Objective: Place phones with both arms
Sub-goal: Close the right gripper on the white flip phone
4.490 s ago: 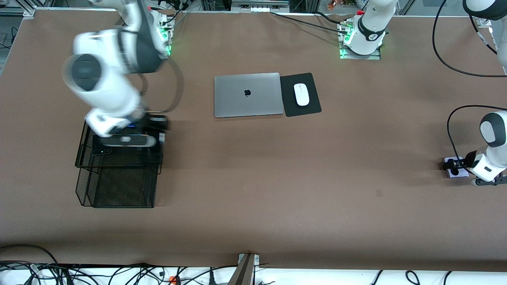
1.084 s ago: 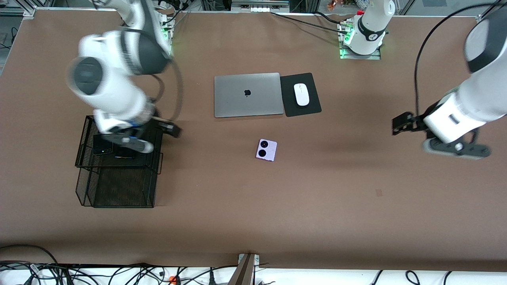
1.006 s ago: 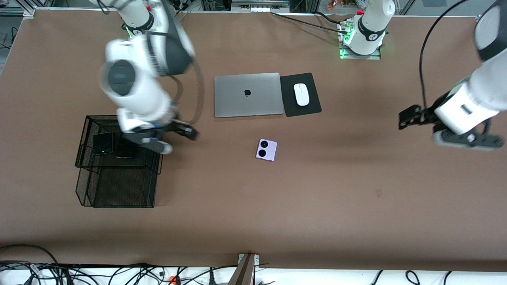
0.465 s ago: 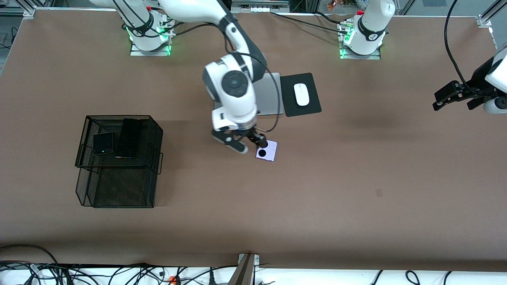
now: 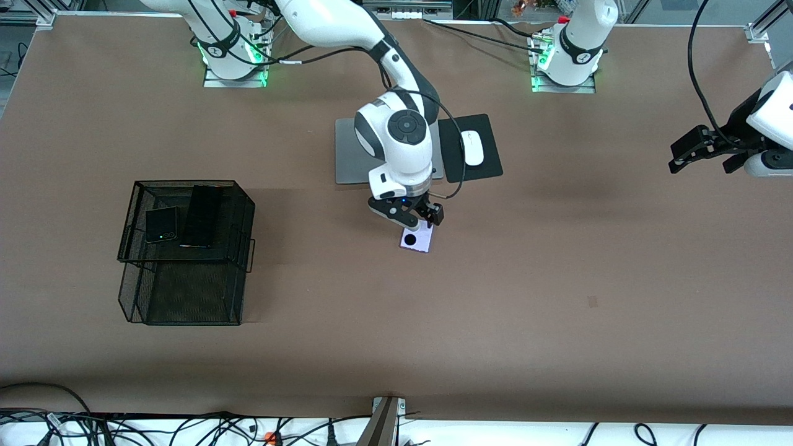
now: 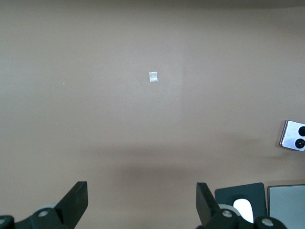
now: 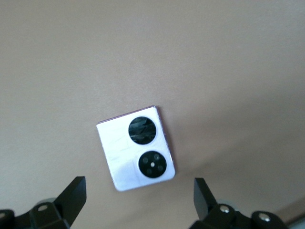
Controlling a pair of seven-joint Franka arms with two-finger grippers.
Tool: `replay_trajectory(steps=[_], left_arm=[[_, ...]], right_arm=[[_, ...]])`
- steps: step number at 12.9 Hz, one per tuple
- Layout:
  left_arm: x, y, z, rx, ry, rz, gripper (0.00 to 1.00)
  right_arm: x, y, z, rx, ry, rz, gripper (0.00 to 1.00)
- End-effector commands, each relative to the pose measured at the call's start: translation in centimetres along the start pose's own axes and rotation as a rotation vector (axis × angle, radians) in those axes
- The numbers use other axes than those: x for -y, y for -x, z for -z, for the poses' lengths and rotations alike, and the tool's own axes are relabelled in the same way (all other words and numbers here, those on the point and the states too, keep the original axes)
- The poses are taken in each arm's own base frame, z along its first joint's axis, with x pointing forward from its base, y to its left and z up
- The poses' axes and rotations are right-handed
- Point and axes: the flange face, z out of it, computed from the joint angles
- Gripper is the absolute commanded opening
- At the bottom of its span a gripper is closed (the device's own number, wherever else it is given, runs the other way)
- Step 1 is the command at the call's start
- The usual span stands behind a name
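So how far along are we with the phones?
Two look done: the black flip phone and the slim black phone lie on the top tier of the mesh tray. In hand: the right pincer, open, is over the lilac flip phone, which lies flat on the table, not gripped. Left: grasp it and place it. The left pincer waits open at its end of the table.

Bright, even overhead light; soft shadows, sharp
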Motion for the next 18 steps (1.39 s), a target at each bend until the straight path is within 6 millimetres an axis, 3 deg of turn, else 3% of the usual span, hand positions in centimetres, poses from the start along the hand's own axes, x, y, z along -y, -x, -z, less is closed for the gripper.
replay_trajectory(steps=[1, 8, 13, 18], left_arm=[[0.0, -0.1, 0.4, -0.012, 0.021, -0.012, 1.0], [-0.6, -1.8, 1.1, -0.037, 0.021, -0.025, 1.0], [-0.7, -1.8, 1.2, -0.037, 0.021, -0.025, 1.0], [-0.6, -1.8, 1.2, -0.035, 0.021, -0.022, 1.0]], right_arm=[[0.3, 0.3, -1.9, -0.053, 0.0, 0.053, 1.0], [0.1, 0.6, -5.5, -0.11, -0.064, 0.078, 1.0], [0.2, 2.3, -6.6, -0.124, -0.081, 0.138, 1.0], [0.0, 2.5, -7.5, -0.128, -0.076, 0.157, 1.0]])
